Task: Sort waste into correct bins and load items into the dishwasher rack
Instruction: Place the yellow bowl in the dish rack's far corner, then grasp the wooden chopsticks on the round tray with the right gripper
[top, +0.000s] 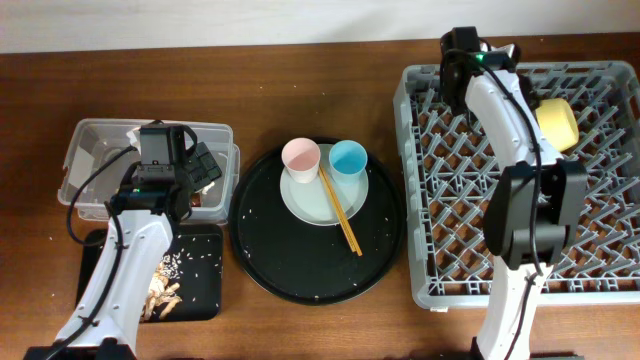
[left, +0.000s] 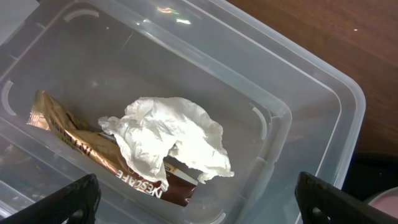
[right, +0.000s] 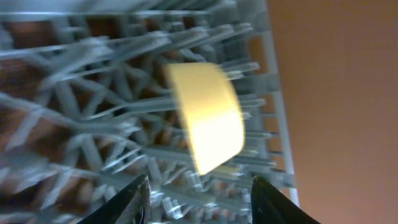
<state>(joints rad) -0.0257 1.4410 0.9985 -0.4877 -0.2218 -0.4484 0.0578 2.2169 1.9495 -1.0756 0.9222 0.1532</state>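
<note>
In the clear box (left: 298, 93) at the left of the surface (top: 300, 80): crumpled white napkin (left: 168, 140) lies on top of the brown wrapper (left: 81, 146), white lettering partly visible.

Left end effector (left: 199, 205) hovers over the box, fingers wide apart, nothing between them.

Small black tray (top: 205, 300) sits just in front of the box and holds brownish scraps with rice grains (top: 165, 290).

Round black tray (top: 270, 260), centre: pale plate (top: 305, 200) carries the pink cup (top: 301, 157) and blue cup (top: 349, 158), both upright and side by side. The chopsticks (top: 340, 212) lie across the plate, tips running onto the tray.

Grey rack (top: 600, 200), right: yellow bowl (right: 208, 118) rests tilted among the pegs near the far right corner.

Right end effector (right: 202, 202) is above the rack near the bowl, fingers apart and empty. The right wrist view is blurred.
</note>
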